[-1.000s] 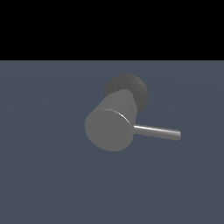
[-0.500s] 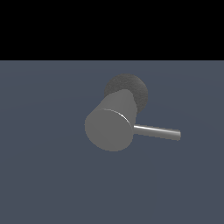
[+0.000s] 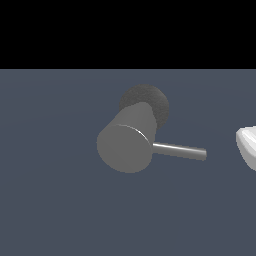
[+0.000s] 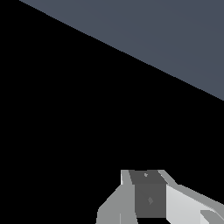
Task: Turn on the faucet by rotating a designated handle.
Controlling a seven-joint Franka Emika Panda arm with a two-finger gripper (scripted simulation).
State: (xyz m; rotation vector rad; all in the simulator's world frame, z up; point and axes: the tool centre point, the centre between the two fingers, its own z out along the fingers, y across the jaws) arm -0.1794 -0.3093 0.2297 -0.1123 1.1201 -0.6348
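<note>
Off the faucet [image 3: 127,142], handle [image 3: 179,151] pointing toward exterior view's right

1. On my exterior feed, a flat slate-blue floor [image 3: 55,200] filled the lower part of the picture, plain and unmarked.
2. Above it sat a solid black band [image 3: 128,32], meeting the floor along a straight level edge.
3. My wrist feed showed the same blue surface as a slanted wedge against black.
4. Lighting looked even and soft.
</note>
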